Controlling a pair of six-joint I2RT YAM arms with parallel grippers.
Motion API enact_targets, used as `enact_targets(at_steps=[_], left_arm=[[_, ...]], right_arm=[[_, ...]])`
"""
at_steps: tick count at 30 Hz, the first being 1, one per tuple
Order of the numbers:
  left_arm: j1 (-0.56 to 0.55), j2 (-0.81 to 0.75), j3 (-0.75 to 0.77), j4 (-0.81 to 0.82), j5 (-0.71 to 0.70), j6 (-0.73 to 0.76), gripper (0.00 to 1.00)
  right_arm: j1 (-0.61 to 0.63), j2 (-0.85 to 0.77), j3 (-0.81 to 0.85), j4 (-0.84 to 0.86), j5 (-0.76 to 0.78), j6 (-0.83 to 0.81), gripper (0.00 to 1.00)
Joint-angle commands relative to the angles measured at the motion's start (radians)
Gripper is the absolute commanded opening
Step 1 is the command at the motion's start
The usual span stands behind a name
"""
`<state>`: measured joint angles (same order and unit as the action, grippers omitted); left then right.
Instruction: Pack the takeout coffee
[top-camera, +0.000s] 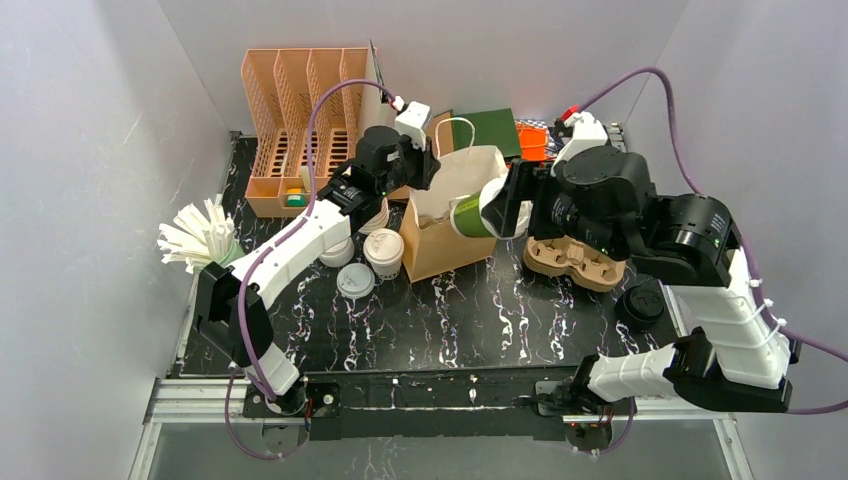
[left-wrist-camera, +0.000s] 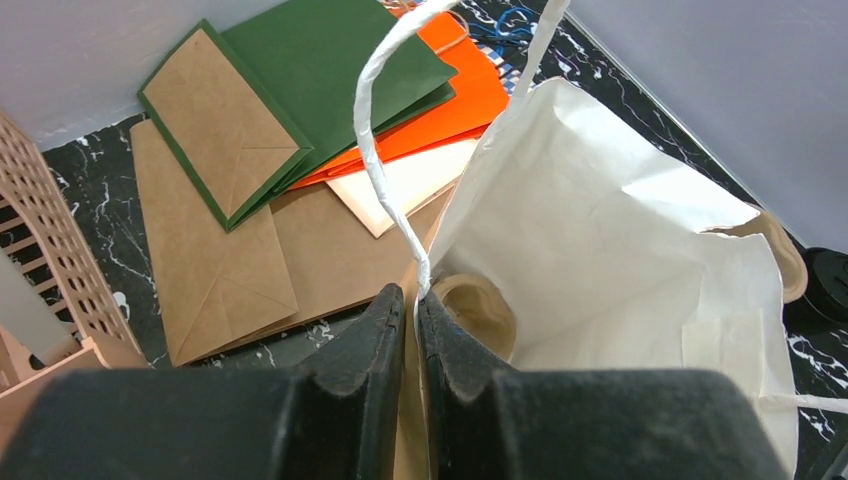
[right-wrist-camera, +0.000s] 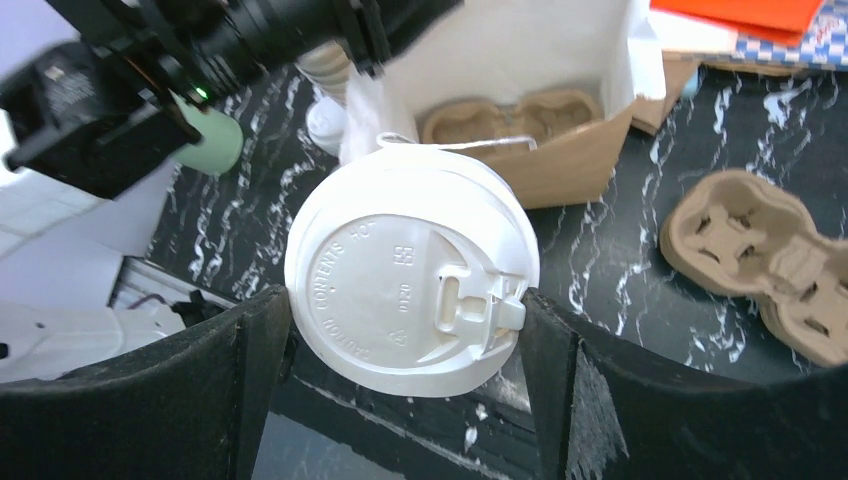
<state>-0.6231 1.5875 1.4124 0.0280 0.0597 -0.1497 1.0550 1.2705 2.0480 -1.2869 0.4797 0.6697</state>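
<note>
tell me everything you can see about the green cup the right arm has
The green cup is a small paper cup with green walls, capped by a round white plastic sip lid with embossed lettering and a sip tab. It is tipped on its side above the table, base toward the open mouth of the brown paper bag, lid facing the wrist camera. The right gripper clamps it, a black finger on each side of the lid's rim. Whether its base touches the bag cannot be told.
</note>
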Motion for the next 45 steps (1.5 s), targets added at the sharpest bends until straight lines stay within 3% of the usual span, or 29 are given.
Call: enact_targets(at_steps=[1,11,15,23,30,34,39,45], left_arm=[[-0.019,-0.061,0.024,-0.055,0.035,0.02,0.1],[-0.029,-0.13,0.017,-0.067,0.072,0.023,0.1],[-0.03,-0.164,0.005,-0.046,0.09,0.009,0.08],[-0.031,-0.185,-0.047,-0.011,0.11,-0.04,0.08],[-0.03,-0.139,0.048,-0.16,0.016,0.058,0.45],[-0.018,-0.101,0.122,-0.269,0.039,0.131,0.59],[0.019,-0.034,0.194,-0.35,0.148,0.137,0.63],[0.027,0.093,0.325,-0.462,0.195,0.137,0.64]], right_arm=[[-0.001,-0.005,0.032,0.197,0.026,-0.113,0.73],[-0.002,0.023,-0.051,0.538,0.089,-0.335,0.66],[-0.002,0.036,-0.08,0.499,0.155,-0.356,0.63],[-0.002,-0.134,-0.337,0.399,0.185,-0.226,0.57],[-0.003,-0.09,-0.334,0.397,0.213,-0.252,0.56],[-0.002,-0.073,-0.337,0.419,0.224,-0.284,0.55],[-0.004,0.018,-0.234,0.363,0.233,-0.292,0.53],[-0.021,0.059,-0.244,0.353,0.197,-0.295,0.5]])
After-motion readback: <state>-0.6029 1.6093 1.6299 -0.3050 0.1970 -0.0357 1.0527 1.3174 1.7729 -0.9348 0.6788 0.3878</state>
